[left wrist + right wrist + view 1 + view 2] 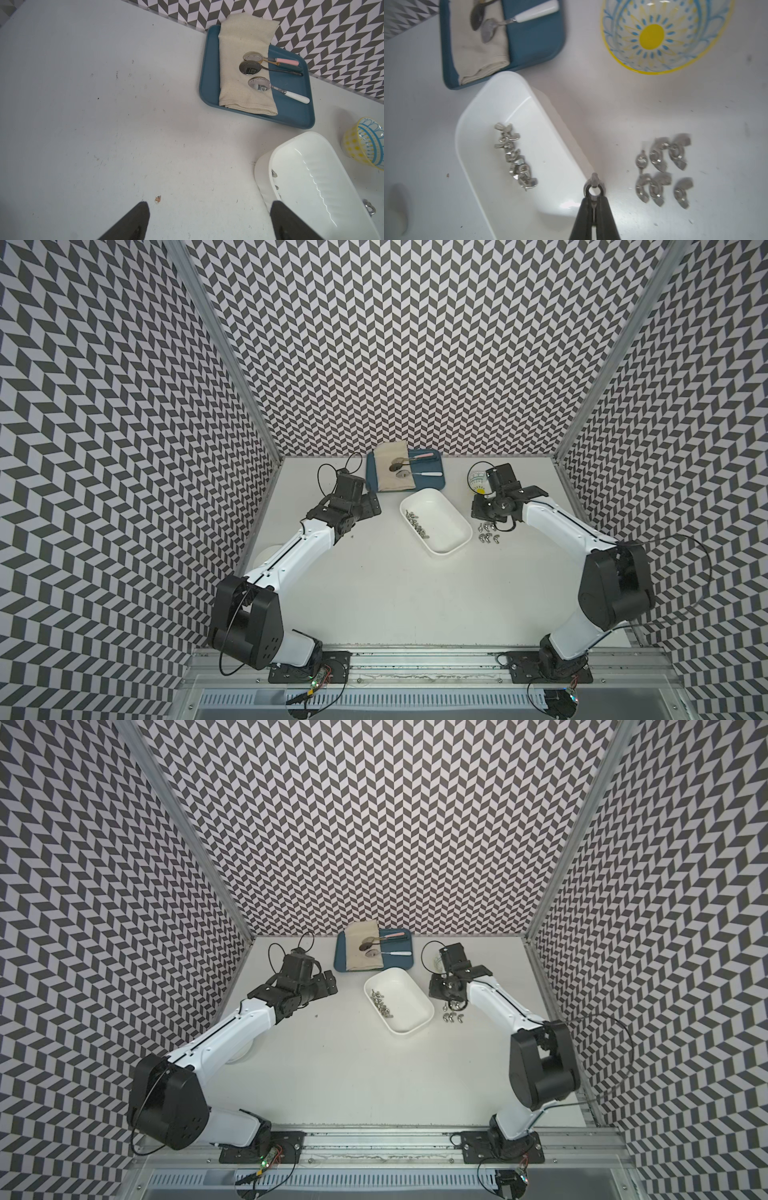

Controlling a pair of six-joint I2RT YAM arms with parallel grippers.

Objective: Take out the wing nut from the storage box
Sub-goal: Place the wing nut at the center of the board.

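Right gripper (593, 199) — tight on wing nut (593, 186)

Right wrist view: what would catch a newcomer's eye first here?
The right gripper, shut on a small silver metal wing nut, dominates the foreground. Beside it, a row of similar nuts lies in the shallow white plastic tub, and a cluster of wing nuts sits on the table, near the yellow-and-blue patterned bowl.
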